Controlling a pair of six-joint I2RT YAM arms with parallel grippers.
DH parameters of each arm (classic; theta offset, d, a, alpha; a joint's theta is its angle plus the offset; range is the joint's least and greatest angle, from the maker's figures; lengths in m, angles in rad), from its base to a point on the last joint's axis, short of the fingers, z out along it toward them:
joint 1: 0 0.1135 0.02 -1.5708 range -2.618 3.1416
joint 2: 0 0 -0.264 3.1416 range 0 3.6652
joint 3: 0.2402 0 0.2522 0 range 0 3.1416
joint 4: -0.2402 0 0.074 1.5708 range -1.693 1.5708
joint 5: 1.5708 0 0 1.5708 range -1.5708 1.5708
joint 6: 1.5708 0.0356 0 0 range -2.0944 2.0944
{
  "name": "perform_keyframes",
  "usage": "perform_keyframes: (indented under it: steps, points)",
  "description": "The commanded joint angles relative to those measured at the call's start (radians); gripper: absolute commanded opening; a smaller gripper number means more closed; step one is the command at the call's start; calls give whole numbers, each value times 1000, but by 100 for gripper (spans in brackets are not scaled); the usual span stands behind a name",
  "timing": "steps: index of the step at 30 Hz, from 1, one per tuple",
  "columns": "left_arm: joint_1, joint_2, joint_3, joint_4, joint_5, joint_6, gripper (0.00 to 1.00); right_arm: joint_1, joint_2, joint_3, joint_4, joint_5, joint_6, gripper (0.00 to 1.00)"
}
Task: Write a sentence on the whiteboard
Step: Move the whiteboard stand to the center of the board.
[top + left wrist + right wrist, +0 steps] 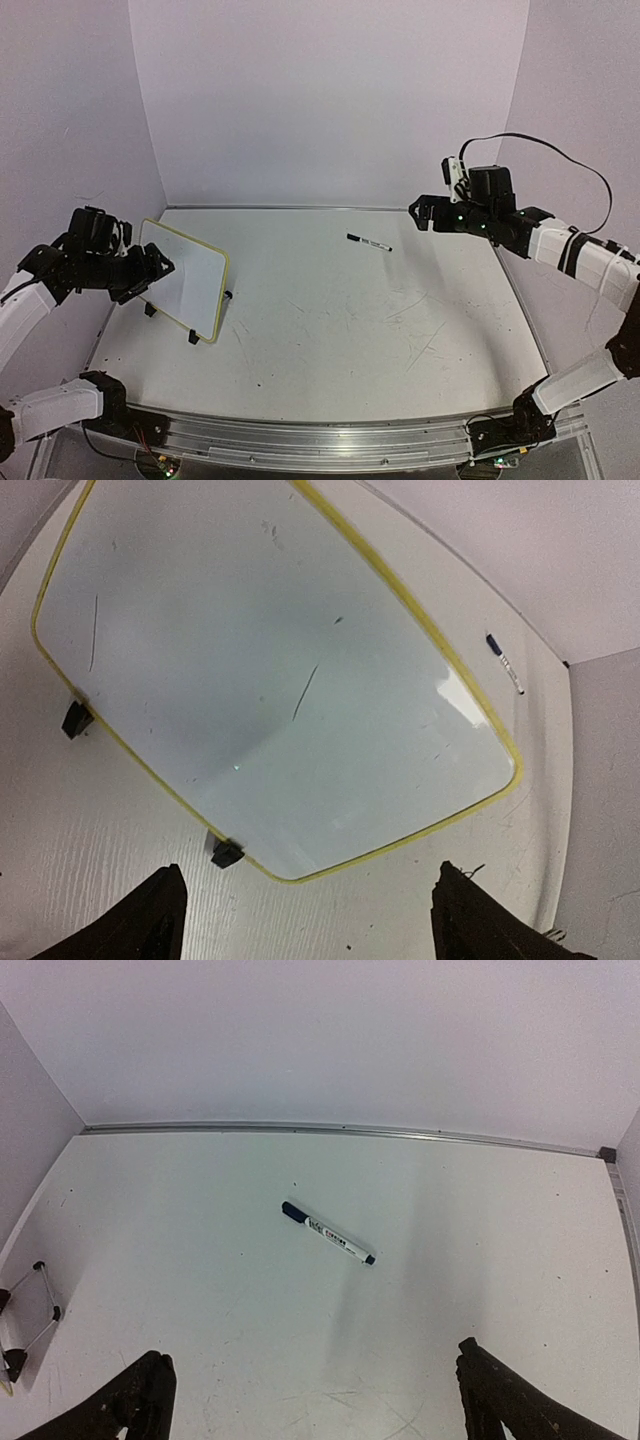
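Observation:
The whiteboard (187, 278) stands propped on two black clip feet at the left of the table, its face blank but for faint marks; it fills the left wrist view (270, 670). My left gripper (158, 268) is open and empty, just left of the board's near edge. A white marker with a dark cap (369, 242) lies flat on the table at the back middle; it also shows in the right wrist view (328, 1233) and the left wrist view (504, 663). My right gripper (418, 214) is open and empty, raised to the right of the marker.
White walls enclose the table at the back and both sides. A metal rail (320, 435) runs along the near edge. The board's wire feet (25, 1320) show at the left edge of the right wrist view. The table surface (400, 320) bears scratches.

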Motion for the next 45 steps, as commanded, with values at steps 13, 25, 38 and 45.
perform_keyframes:
  steps: [13,25,38,45]
  points:
    - [-68,242,-377,288,-108,-366,60,12,-55,-63,76,-71,26,98]
    - [-200,427,-391,491,-236,-362,65,12,-55,-99,103,-73,29,98]
    - [-497,737,-165,663,-271,-351,67,18,-26,-105,110,-81,44,98]
    - [-582,889,-22,678,-277,-298,67,127,114,-48,64,-58,57,98]
